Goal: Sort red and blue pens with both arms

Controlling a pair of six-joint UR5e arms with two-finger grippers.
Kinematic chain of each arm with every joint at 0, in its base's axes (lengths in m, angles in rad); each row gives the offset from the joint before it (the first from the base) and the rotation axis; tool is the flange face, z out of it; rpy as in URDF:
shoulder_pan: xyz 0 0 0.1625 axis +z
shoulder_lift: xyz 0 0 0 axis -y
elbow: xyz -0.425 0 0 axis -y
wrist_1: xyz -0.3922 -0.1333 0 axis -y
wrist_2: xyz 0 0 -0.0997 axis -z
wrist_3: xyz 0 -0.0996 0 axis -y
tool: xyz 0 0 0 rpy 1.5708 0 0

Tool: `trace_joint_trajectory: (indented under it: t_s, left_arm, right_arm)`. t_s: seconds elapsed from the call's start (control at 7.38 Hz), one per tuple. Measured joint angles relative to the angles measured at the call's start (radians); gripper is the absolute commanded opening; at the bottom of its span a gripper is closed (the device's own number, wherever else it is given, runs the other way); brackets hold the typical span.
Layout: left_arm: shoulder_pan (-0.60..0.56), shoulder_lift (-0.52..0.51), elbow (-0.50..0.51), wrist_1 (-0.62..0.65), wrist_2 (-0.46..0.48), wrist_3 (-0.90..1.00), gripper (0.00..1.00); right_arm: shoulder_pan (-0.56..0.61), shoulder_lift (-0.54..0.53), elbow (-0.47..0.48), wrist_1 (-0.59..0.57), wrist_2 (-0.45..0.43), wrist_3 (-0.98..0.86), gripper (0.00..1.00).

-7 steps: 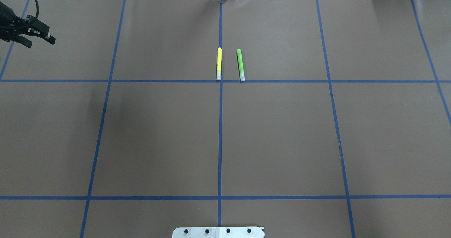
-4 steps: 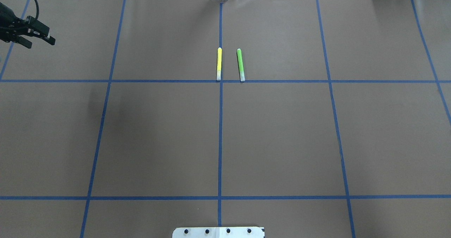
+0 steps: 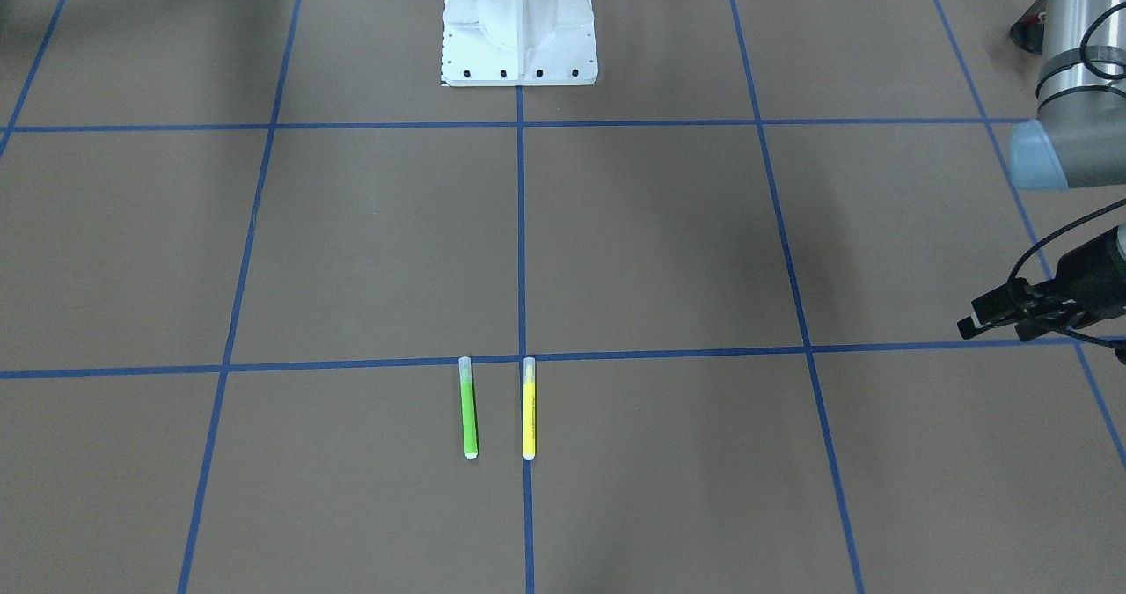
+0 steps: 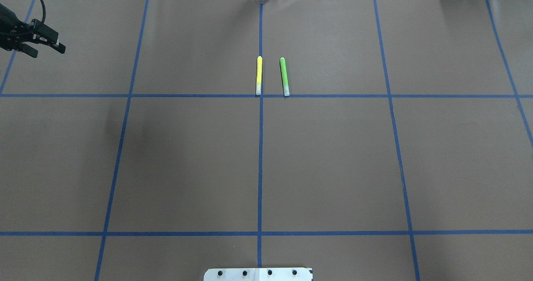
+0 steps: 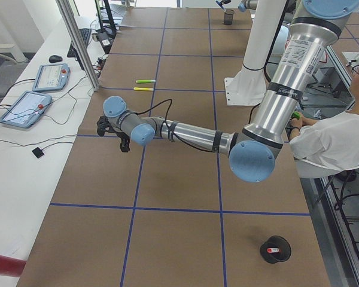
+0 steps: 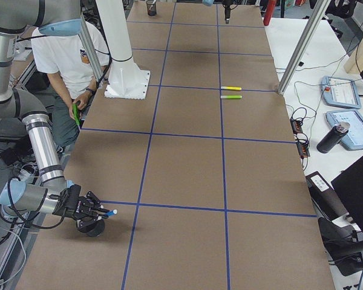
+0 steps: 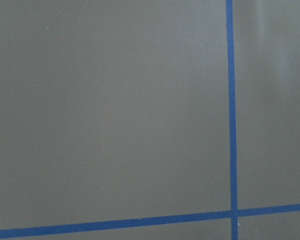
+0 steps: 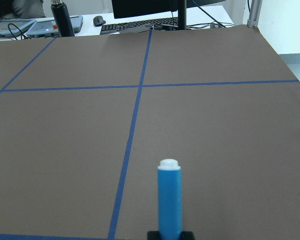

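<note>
Overhead exterior: left gripper (image 4: 48,50) (fingers spread, empty) stays at 10 o'clock. Right gripper (image 6: 100,211) clamps the blue pen (image 8: 170,200).

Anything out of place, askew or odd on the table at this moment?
Nothing stands out. The yellow pen and green pen lie flat, side by side and apart, at the middle of the table. The right gripper holds the blue pen; the left gripper hangs open and empty. The red marker sits in a black cup.
</note>
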State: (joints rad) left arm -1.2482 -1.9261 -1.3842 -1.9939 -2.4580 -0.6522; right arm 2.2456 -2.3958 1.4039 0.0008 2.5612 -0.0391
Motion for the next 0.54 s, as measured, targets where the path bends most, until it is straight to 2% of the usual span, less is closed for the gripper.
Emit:
trace_joint_trajectory:
  t_s: [0.54]
  left_arm:
    - [0.004, 0.002, -0.031, 0.001, 0.002, -0.029, 0.92]
  right_arm:
    - [0.002, -0.051, -0.001, -0.002, -0.045, -0.024, 0.0]
